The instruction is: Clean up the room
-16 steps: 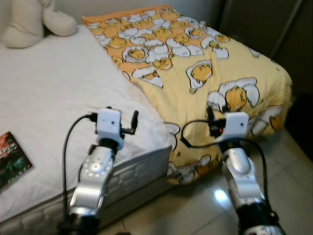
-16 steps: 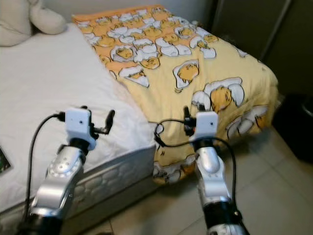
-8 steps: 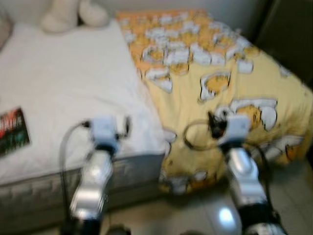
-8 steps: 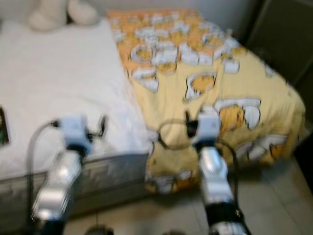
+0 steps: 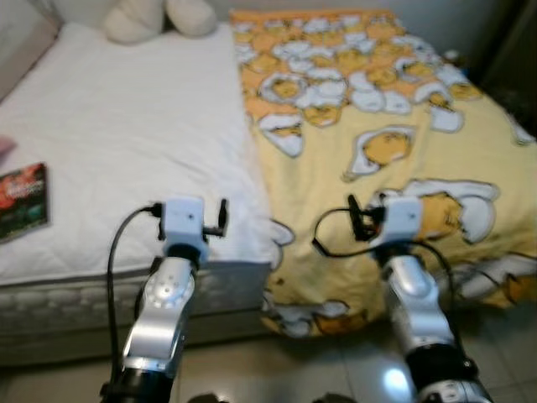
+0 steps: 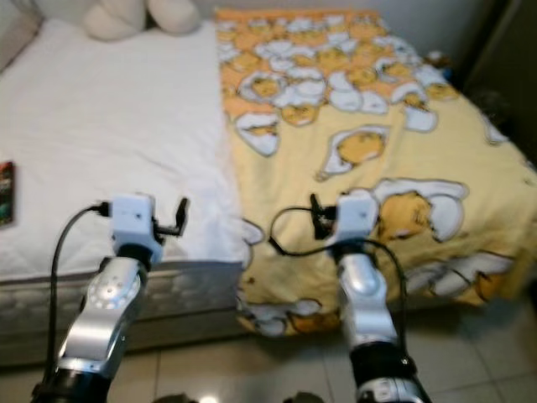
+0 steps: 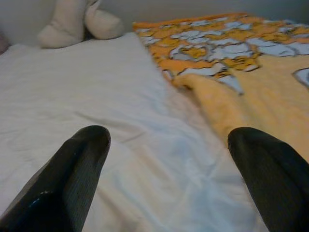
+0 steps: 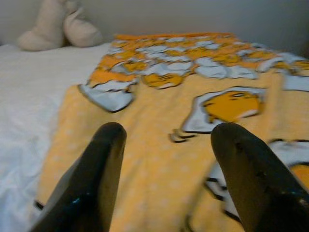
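A yellow blanket (image 5: 377, 126) printed with egg cartoons covers the right half of the bed and hangs over its foot edge. The left half is bare white sheet (image 5: 126, 126). A dark book (image 5: 23, 200) lies on the sheet at the far left. A cream plush toy (image 5: 159, 17) sits at the head of the bed. My left gripper (image 7: 169, 140) is open and empty, held just above the sheet's foot edge. My right gripper (image 8: 169, 133) is open and empty, over the blanket's lower part. Both arms are raised in front of me.
The mattress side (image 5: 75, 298) faces me, with glossy tiled floor (image 5: 302, 365) below it. Dark furniture (image 5: 516, 50) stands at the far right. A pale pillow (image 5: 21, 38) lies at the bed's top left corner.
The camera has swung left and is still moving, so the bed now lies more squarely ahead and the book sits higher in view. Both arms keep the same raised pose.
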